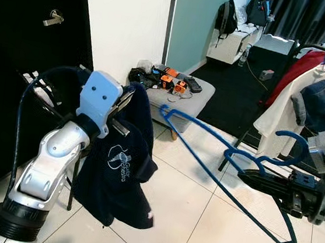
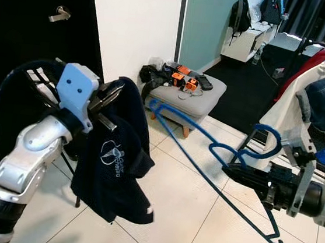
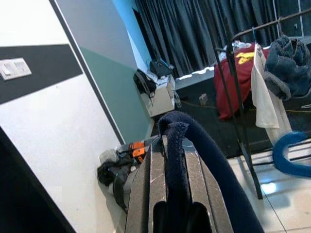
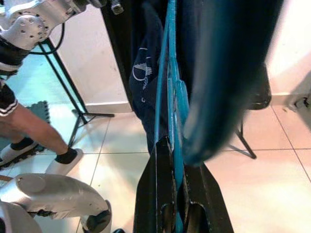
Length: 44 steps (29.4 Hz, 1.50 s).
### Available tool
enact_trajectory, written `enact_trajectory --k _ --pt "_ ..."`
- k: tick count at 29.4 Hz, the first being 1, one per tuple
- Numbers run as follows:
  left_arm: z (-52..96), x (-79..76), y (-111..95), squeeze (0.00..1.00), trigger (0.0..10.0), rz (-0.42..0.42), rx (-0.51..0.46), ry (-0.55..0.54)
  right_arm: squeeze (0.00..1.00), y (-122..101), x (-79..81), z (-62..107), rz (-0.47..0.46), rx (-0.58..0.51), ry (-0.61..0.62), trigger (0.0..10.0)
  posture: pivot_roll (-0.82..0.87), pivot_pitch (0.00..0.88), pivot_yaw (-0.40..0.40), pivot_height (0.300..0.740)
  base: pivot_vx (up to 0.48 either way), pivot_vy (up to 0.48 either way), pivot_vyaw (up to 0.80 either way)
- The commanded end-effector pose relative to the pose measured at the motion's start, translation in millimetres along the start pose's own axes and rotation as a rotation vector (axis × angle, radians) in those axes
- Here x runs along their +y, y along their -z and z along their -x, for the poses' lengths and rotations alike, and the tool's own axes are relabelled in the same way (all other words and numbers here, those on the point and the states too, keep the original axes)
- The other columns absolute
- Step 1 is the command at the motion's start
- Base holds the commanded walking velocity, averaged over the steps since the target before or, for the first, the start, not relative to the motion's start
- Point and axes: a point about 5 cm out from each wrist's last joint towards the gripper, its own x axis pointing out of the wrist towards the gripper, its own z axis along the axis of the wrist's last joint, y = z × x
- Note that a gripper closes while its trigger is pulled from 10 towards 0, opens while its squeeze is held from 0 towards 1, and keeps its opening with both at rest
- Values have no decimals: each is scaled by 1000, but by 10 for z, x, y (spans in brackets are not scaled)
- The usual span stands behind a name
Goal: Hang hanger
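The left gripper (image 1: 123, 102) is raised and clenched on the collar of a navy shirt (image 1: 123, 164), which hangs limp below it. In the left wrist view the cloth is pinched between the two fingers (image 3: 151, 179), their ends showing on either side of it.

The right gripper (image 2: 234, 172) is clenched on a blue hanger (image 1: 222, 163), grasping it near the neck. The hanger's hook (image 2: 269, 142) curls just above the gripper. The frame reaches out ahead of the gripper towards the shirt, one end near the upper part of the hanging cloth; the other end drops below the gripper. In the right wrist view a blurred dark blue shape covers much of the frame.

Behind the right gripper a rack (image 1: 303, 46) carries clothes, cut off by the picture edge. A person's legs (image 4: 36, 131) show in the right wrist view.
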Motion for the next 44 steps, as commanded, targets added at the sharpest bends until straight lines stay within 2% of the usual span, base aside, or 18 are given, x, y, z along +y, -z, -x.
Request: enact_trajectory --k 1,8,10,12,14,18,20,21,23,25,30,31,32,34,37,38,42,44 --pt "-37 -37 -103 0 10000 10 -44 17 0 -26 32 -46 14 15 -29 10000 -145 0 -8 740 0 0 0" --pt "-90 -102 -179 0 10000 22 -74 39 0 58 22 -157 -3 61 -53 10000 -138 0 -13 740 0 0 0" --pt "-107 -151 -230 0 10000 35 -93 54 0 117 -66 -242 -19 105 3 10000 -134 0 -18 740 0 0 0" --pt "-107 -151 -230 0 10000 35 -93 54 0 117 -66 -242 -19 105 3 10000 -134 0 -18 740 0 0 0" --pt "-113 -239 -306 0 10000 60 -120 86 0 171 -145 -368 -36 135 63 10000 -133 0 -19 740 0 0 0" --pt "-100 -352 -361 0 10000 79 -133 131 0 212 -186 -466 -55 132 98 10000 -129 0 -20 740 0 0 0" --pt "-100 -352 -361 0 10000 79 -133 131 0 212 -186 -466 -55 132 98 10000 -129 0 -20 740 0 0 0" --pt "-79 -421 -369 0 10000 93 -131 160 0 215 -209 -509 -63 123 116 10000 -127 0 -20 740 0 0 0" --pt "-79 -421 -369 0 10000 93 -131 160 0 215 -209 -509 -63 123 116 10000 -127 0 -20 740 0 0 0" --pt "-20 -592 -349 0 10000 138 -117 246 0 174 -258 -575 -69 82 145 10000 -127 0 -21 740 0 0 0" --pt "-2 -647 -339 0 10000 154 -112 276 0 155 -274 -592 -70 66 151 10000 -127 0 -21 740 0 0 0" --pt "22 -749 -314 0 10000 179 -100 331 0 105 -311 -620 -73 25 168 10000 -127 0 -21 740 0 0 0" --pt "22 -749 -314 0 10000 179 -100 331 0 105 -311 -620 -73 25 168 10000 -127 0 -21 740 0 0 0" --pt "115 -1072 -164 0 10000 162 -22 489 0 -98 -403 -714 -80 -116 204 10000 -134 0 -15 740 0 0 0" --pt "115 -1072 -164 0 10000 162 -22 489 0 -98 -403 -714 -80 -116 204 10000 -134 0 -15 740 0 0 0" --pt "197 -1308 -63 0 10000 139 31 587 0 -250 -419 -807 -92 -217 188 10000 -124 0 -19 740 0 0 0" --pt "187 -1366 -62 0 10000 150 31 589 0 -281 -405 -853 -94 -241 168 10000 -121 0 -21 740 0 0 0" --pt "130 -1437 -73 0 10000 170 27 562 0 -325 -382 -965 -98 -275 139 10000 -116 0 -20 740 0 0 0"
